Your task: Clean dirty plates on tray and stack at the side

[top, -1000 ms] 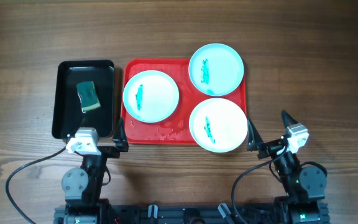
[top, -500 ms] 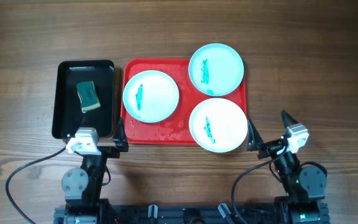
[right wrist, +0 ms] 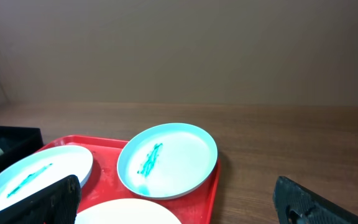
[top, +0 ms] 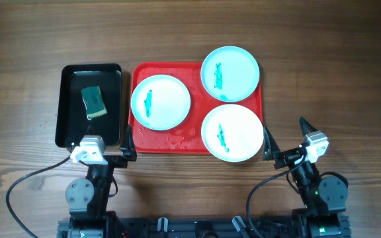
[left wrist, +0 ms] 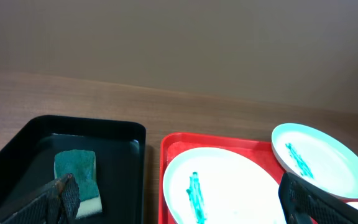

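1. All three plates lie on the red tray [top: 164,141], each with a teal smear. None is wiped or stacked. They are the left plate [top: 161,102], the far plate [top: 229,73] and the near plate [top: 232,132].
2. The step in hand is judged to be fetching the sponge [top: 94,102], which lies askew in the black tray [top: 68,122].
3. The left gripper [left wrist: 178,190] hangs at the black tray's near edge, jaws spread wide and empty.
4. The right gripper [right wrist: 178,186] hangs beside the near plate, jaws likewise spread and empty.
5. Turn the left wrist to match the sponge's angle. Descend, then pinch across its narrow sides.
6. Lift clear of the black tray's wall before crossing to the left plate.
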